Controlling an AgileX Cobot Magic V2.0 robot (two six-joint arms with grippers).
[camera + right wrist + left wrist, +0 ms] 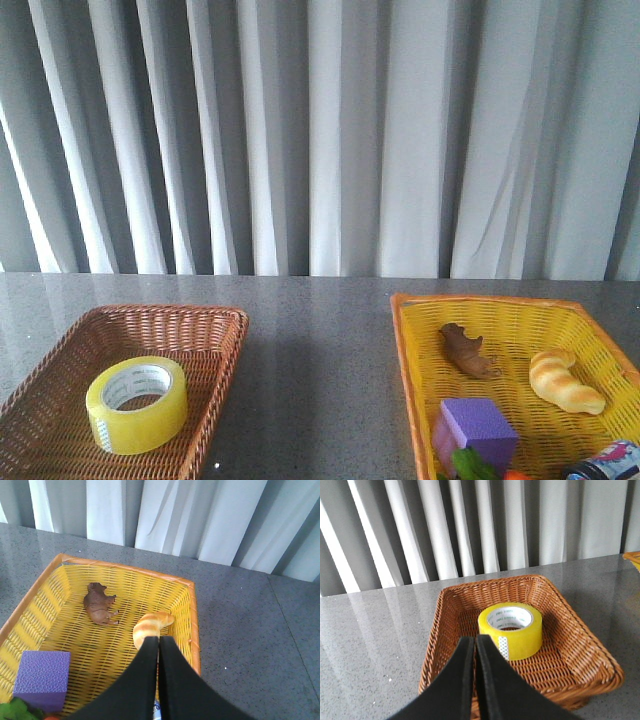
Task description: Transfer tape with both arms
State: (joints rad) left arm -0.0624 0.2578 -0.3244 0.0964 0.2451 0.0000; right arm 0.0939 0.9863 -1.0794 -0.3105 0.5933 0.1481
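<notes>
The yellow tape roll [137, 403] with a white printed core lies flat in the brown wicker basket [215, 325] at the front left. It also shows in the left wrist view [511, 629]. My left gripper [475, 639] is shut and empty, held above the basket's near side, short of the tape. My right gripper [158, 639] is shut and empty, held above the yellow basket [192, 617] near the croissant toy [150, 625]. Neither arm shows in the front view.
The yellow basket [405, 335] at the front right holds a brown animal figure [467, 351], a croissant toy [565, 380], a purple block [476, 425], something green and a can at the bottom edge. Grey curtains hang behind the grey table [320, 340].
</notes>
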